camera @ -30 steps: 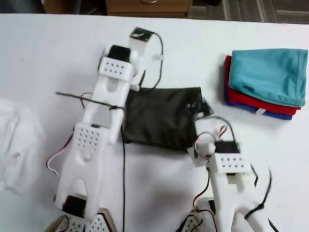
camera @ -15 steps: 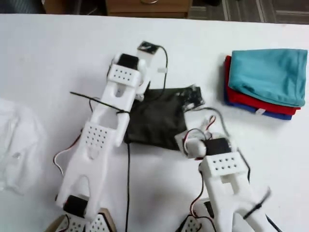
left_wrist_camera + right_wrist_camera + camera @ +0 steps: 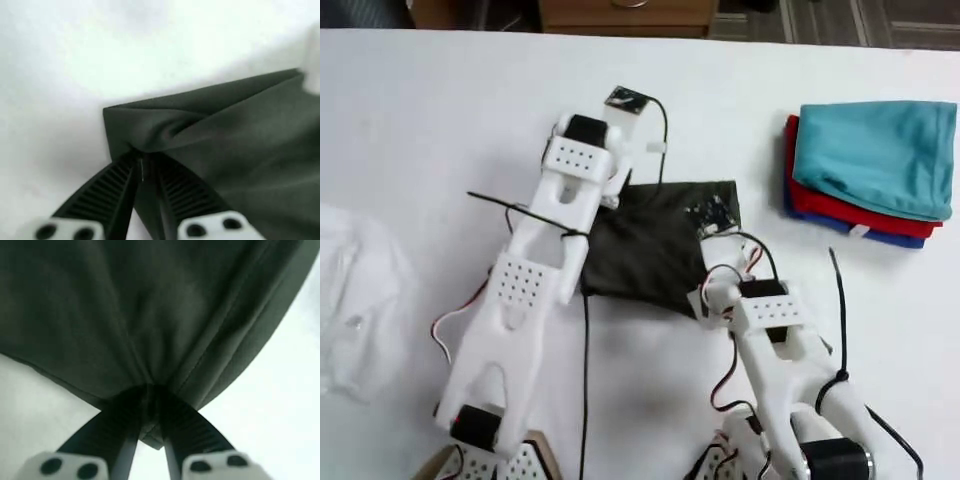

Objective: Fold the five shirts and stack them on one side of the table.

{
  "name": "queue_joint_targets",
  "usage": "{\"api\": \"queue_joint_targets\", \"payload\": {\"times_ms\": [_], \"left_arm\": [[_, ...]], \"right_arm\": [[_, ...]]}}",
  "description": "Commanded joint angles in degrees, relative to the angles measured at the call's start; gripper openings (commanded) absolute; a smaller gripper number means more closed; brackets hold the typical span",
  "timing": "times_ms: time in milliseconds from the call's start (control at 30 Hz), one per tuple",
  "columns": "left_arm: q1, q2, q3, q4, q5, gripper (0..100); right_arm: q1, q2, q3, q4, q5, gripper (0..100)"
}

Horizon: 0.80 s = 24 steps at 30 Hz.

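White tabletop seen from above, with two white robot arms side by side at its near edge, thin black and red wires trailing along them.

At the tip of the left arm, the left gripper is closed. Its two ribbed black fingers pinch a corner of a dark green shirt, and the cloth bunches into small creases right at the fingertips. From that corner one folded edge runs straight away across the table.

At the tip of the right arm, the right gripper is closed too, clamped on an edge of the same shirt. The fabric puckers between its fingers and fans out beyond them in long soft folds.

From above, the shirt lies between the two grippers as a rough rectangle, folded and mostly flat on the table. The left gripper holds it at its far left corner and the right gripper holds its right side.

To the right of the right gripper, well apart from it, sits a stack of three folded shirts: a teal shirt on top, a red shirt under it and a blue shirt at the bottom.

Far to the left of the left gripper, at the table's edge, lies a crumpled white cloth.

Beyond both grippers, past the far edge, are a wooden cabinet and grey carpet.
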Motion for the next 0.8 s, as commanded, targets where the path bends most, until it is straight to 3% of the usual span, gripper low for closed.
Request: {"api": "queue_joint_targets", "payload": {"times_ms": [0,200,367,633,767], "left_arm": [[-1.49,-0.09,-5.14,2.81,0.18,2],[-1.85,-0.44,-16.84,5.89,-0.09,2],[-1.05,-9.23,-11.03,5.98,-0.09,2],[0.70,-41.32,28.26,5.45,0.18,2],[1.67,-55.91,49.80,-1.14,0.18,2]], "right_arm": [[1.71,-1.10,-1.41,1.27,0.53,1.9],[1.63,-14.46,-2.99,9.45,0.35,1.9],[2.59,-25.45,-10.37,19.38,-1.05,1.9],[4.79,-20.00,-24.97,22.20,-5.01,1.9],[4.44,-7.60,-33.58,20.97,-6.33,1.9]]}}
